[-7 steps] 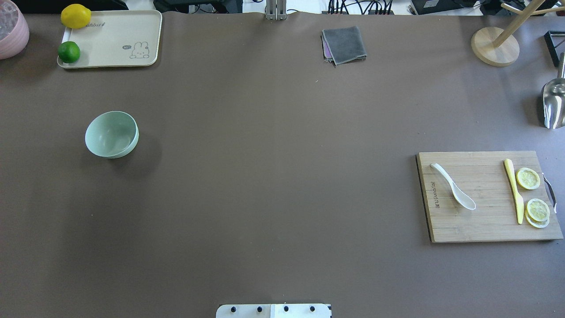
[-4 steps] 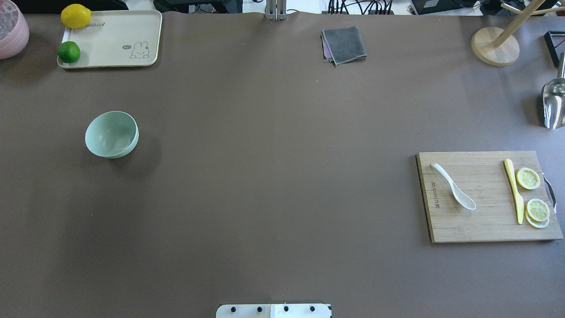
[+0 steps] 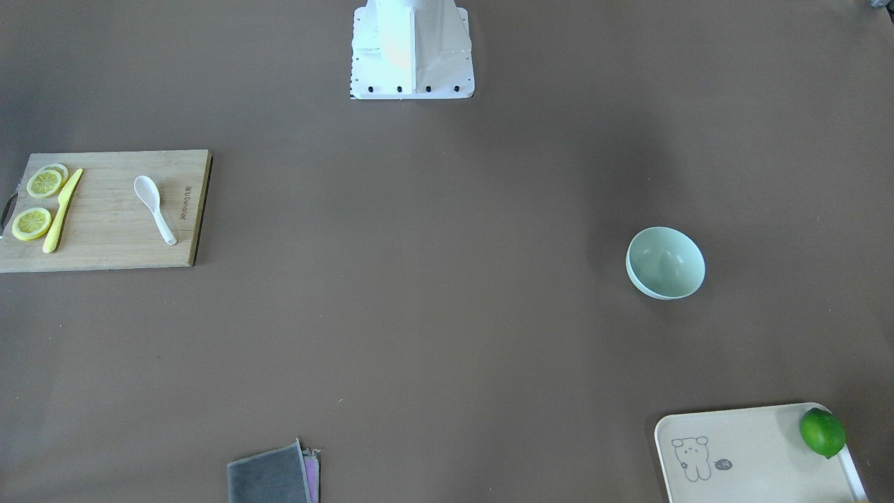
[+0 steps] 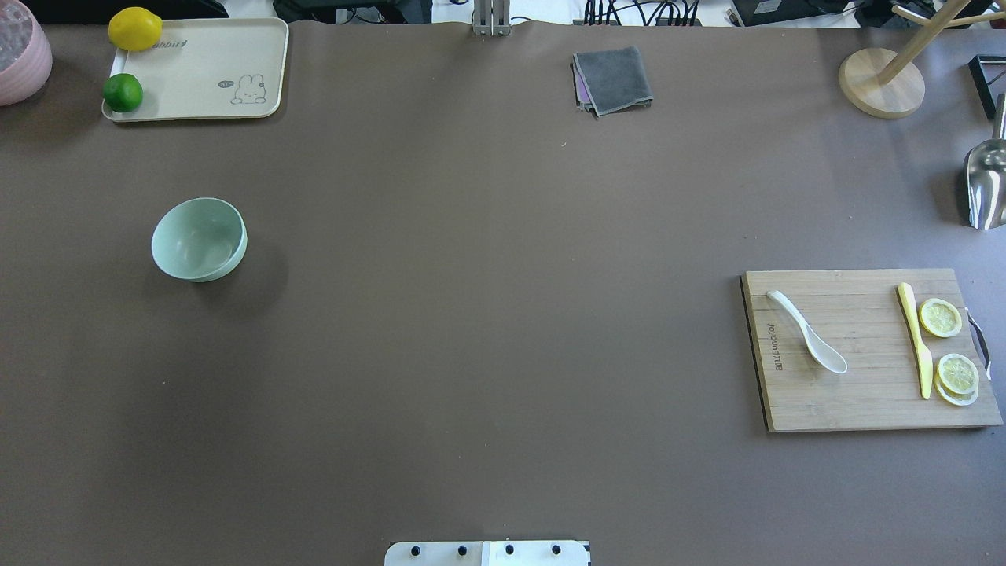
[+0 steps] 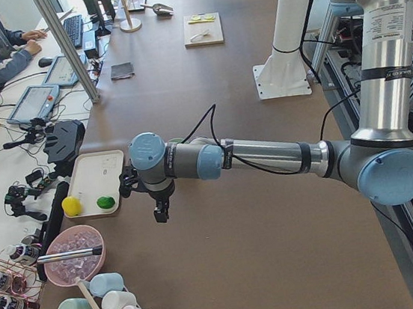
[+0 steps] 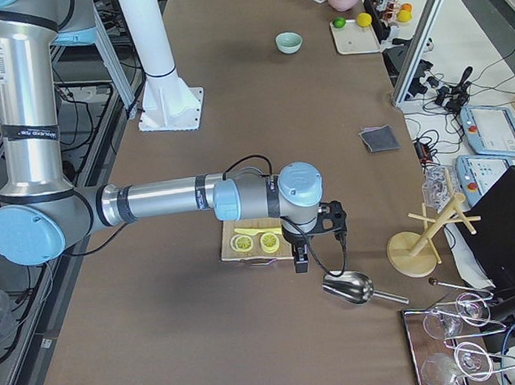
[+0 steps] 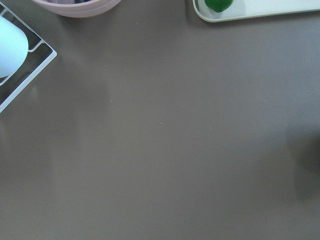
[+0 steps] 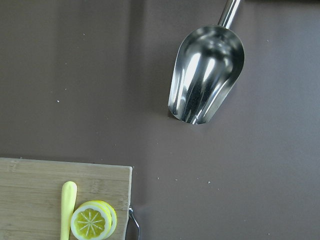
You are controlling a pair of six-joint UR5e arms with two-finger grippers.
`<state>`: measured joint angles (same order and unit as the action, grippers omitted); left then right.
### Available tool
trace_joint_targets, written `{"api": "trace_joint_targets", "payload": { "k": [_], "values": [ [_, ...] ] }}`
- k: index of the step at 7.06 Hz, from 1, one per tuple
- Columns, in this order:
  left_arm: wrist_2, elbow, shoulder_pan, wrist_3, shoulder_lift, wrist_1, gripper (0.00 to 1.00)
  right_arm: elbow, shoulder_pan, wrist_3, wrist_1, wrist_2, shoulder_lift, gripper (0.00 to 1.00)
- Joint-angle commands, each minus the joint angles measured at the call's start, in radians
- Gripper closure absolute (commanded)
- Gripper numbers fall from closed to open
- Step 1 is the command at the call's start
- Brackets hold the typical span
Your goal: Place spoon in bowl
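The white spoon lies on the wooden cutting board at the right of the table, its scoop toward the robot; it also shows in the front view. The mint-green bowl stands empty at the left, far from the spoon, and also shows in the front view. My left gripper shows only in the left side view, hanging over bare table near the tray. My right gripper shows only in the right side view, beside the board's outer end. I cannot tell whether either is open or shut.
A yellow knife and lemon slices share the board. A metal scoop lies beyond it. A tray with a lime and a lemon, a pink bowl, a grey cloth and a wooden stand line the far edge.
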<state>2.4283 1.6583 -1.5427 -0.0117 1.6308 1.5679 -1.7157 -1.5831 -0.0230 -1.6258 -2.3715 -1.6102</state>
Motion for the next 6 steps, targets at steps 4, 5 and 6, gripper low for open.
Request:
{"api": "trace_joint_targets", "payload": {
  "k": [4,5,6],
  "values": [
    [0.002,0.018,-0.002,-0.001,-0.002,-0.002,0.03,0.022,0.000,0.001,0.000,-0.003,0.004,0.00],
    [0.002,0.021,-0.002,-0.001,-0.002,-0.002,0.03,0.015,0.000,0.003,0.000,-0.005,0.009,0.00],
    [0.002,0.020,-0.001,-0.001,0.000,-0.002,0.02,0.011,0.000,0.003,0.001,-0.024,0.009,0.00]
  ]
}}
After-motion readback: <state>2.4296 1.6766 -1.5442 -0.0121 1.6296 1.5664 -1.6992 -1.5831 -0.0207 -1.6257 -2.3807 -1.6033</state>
